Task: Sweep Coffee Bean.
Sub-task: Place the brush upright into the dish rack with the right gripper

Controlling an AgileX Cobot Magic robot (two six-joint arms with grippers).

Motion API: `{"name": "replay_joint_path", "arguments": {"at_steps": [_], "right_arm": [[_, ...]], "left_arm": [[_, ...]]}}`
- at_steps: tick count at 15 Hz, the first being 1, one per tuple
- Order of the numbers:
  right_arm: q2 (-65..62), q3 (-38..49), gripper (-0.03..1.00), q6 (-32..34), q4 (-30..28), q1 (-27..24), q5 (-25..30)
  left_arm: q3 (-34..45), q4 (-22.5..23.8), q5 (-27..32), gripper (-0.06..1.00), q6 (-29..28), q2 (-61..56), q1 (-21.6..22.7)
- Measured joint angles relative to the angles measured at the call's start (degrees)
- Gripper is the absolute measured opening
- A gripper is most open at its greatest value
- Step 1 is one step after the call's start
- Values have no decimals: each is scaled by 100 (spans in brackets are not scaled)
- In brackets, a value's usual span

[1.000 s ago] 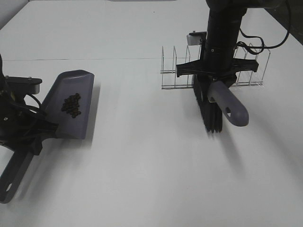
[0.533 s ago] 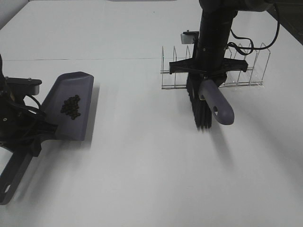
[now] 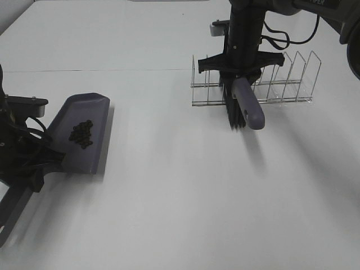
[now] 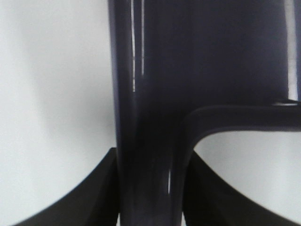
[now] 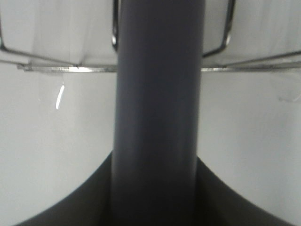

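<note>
A cluster of tiny dark coffee beans [image 3: 81, 134] lies in the grey dustpan [image 3: 95, 121] at the left of the exterior view. My left gripper [image 3: 35, 166] is shut on the dustpan's handle [image 4: 150, 108], which fills the left wrist view. My right gripper [image 3: 239, 70] is shut on the grey handle [image 3: 248, 104] of a brush, bristles [image 3: 233, 114] down, just in front of a wire rack [image 3: 281, 76]. The handle [image 5: 157, 108] fills the right wrist view.
The wire rack with several upright dividers stands at the back right on the white table [image 3: 180, 185]; its wires [image 5: 254, 66] show behind the brush handle. A cable [image 3: 281, 36] trails from the right arm.
My right gripper has carried the brush back and to the left, towards the wire rack. The dustpan with the beans has shifted slightly towards the front left.
</note>
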Motion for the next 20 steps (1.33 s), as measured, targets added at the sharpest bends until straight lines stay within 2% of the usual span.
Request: {"name": "replay_joint_path", "arguments": {"at_steps": [3,9,15,16,18,19,20], "right_arm": [[11,-149,35,-57,0,-69,-46],[252,-166,35,-298,710,-298,-120],[246,-172,35,-401,785,-309,-109],[246,-195,39,-435,808,-309,-103],[246,-418,65,-636,1066,-309,-97],[235,-573,73,-716,1152,-309,-86],[235,-745,77,-728,1169,-309,-92]], "left_arm": [[0,17,115,34,0,0,0],[-11,34,132,34,6,0,0],[-11,34,132,34,6,0,0],[-11,34,132,34,6,0,0],[-11,34,138,34,6,0,0],[-11,34,143,34,6,0,0],[-11,34,166,34,6,0,0]]}}
